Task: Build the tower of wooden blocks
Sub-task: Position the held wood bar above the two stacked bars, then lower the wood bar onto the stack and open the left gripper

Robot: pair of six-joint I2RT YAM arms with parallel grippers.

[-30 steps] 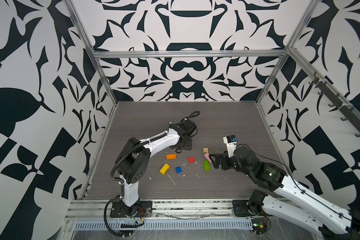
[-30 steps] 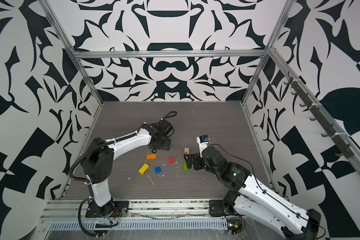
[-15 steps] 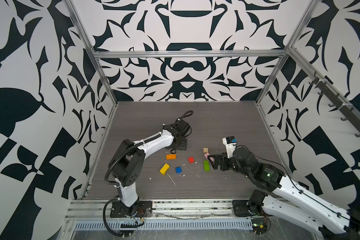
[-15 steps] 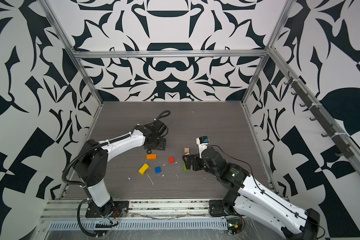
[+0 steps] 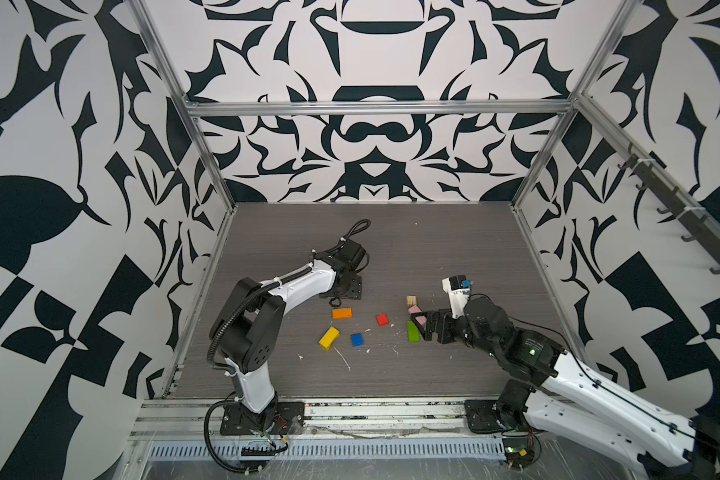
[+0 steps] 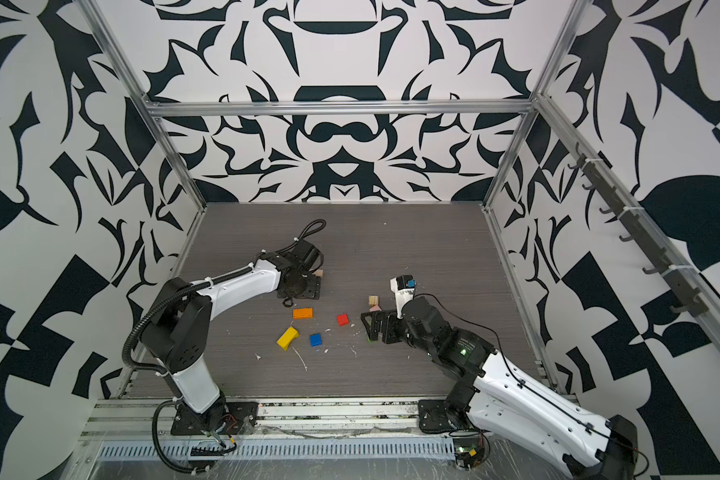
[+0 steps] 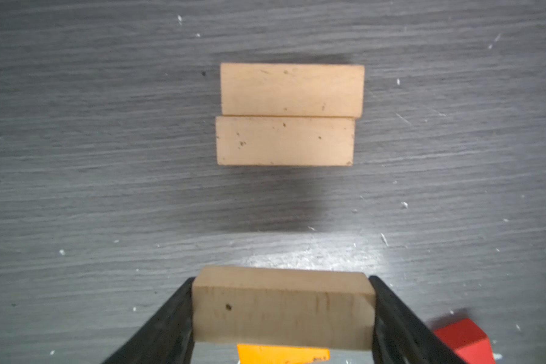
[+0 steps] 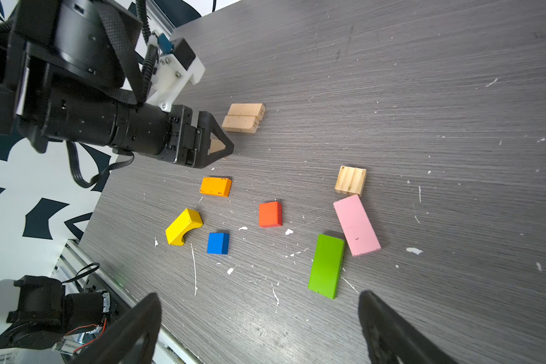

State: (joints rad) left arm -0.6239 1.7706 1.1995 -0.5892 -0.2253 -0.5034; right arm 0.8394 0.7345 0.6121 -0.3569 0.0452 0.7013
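Observation:
My left gripper (image 7: 281, 280) is shut on a tan plank (image 7: 282, 307), held just above the table. Beyond it, two more tan planks (image 7: 286, 140) lie flat, side by side and touching. My right gripper (image 8: 259, 297) stands open and empty near the end of the green block (image 8: 326, 266). In the right wrist view the other wood blocks lie loose on the table: pink (image 8: 356, 225), tan cube (image 8: 350, 180), red (image 8: 270, 214), blue (image 8: 218, 243), yellow arch (image 8: 183, 227) and orange (image 8: 215, 186). No tower shows in any view.
In both top views the left arm (image 5: 292, 286) reaches over the table's middle and the right arm (image 5: 499, 332) comes in from the front right. Patterned walls close three sides. An aluminium rail (image 5: 350, 411) runs along the front edge. White flecks dot the grey tabletop (image 5: 433, 249).
The left gripper has carried its tan plank leftward, to just short of the two planks on the table. The right gripper has edged slightly left and stays open.

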